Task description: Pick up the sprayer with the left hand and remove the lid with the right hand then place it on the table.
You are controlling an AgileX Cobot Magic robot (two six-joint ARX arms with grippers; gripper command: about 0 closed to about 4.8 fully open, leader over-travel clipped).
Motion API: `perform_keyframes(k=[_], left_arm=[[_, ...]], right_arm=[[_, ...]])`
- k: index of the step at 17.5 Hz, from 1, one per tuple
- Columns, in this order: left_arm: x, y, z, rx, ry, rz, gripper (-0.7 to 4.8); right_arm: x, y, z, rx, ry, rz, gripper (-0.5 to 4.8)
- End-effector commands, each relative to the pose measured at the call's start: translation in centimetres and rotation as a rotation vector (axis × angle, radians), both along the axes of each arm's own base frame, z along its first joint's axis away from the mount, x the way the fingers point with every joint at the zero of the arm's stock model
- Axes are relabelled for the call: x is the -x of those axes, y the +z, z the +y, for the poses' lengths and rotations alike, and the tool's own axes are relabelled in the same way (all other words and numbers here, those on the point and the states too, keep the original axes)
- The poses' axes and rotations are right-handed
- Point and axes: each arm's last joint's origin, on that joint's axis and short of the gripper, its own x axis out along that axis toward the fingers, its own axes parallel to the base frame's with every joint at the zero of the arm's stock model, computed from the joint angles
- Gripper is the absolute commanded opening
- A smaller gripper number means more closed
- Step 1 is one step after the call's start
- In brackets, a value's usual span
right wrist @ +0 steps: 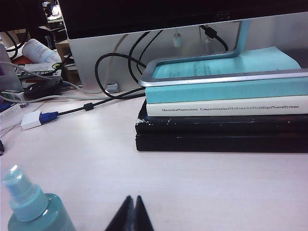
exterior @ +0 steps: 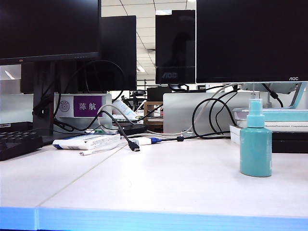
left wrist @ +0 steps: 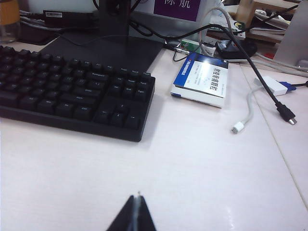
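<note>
Standing upright on the right side of the bench (exterior: 144, 178), the sprayer (exterior: 255, 144) is untouched, its clear lid (exterior: 255, 107) on the nozzle. Nothing has begun. The left hand (left wrist: 138, 211) hangs closed and empty near the keyboard (left wrist: 72, 91), well apart from the bottle; the right hand (right wrist: 134, 211), likewise closed and empty, sits just beside it. Next, I judge, the left hand must open and cross rightward to grasp the body.

The sprayer (right wrist: 33, 209) is cut off at the right wrist view's edge. Its clear lid (exterior: 255, 107) is on.
</note>
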Motion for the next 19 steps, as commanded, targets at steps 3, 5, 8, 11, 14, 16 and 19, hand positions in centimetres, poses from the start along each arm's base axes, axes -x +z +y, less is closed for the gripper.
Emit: perform_keyframes(k=[3,5,8,11,14,16,19], left_arm=[[0.0,0.0,-0.1,0.006,-0.038,-0.007,-0.05],[0.0,0.4,-0.3,0.034,-0.098,-0.046,-0.05],[0.4,4.3,-0.8,0.183,-0.296,-0.395,-0.04],[1.1,7.5,-0.7,0.043,-0.235,-0.478,0.19],[0.6,12.1,-0.7,-0.040,-0.255,-0.488,1.23],[-2.0,14.6,-1.0,-0.102,-0.383,-0.416,1.87],[-6.8,15.4,-1.5,-0.115,-0.640,-0.333,1.93]], right_arm=[[0.0,-0.3,-0.1,0.000,-0.021,0.013,-0.01],[0.0,-0.3,-0.1,-0.001,-0.019,0.017,-0.01],[0.0,-0.3,0.2,-0.008,0.054,0.016,0.00],[0.0,0.1,0.2,-0.024,0.068,-0.020,0.00],[0.2,1.8,0.2,-0.060,0.072,-0.139,0.13],[0.6,3.3,0.2,-0.096,0.076,-0.176,0.59],[1.0,5.3,0.1,-0.219,0.062,-0.252,1.61]])
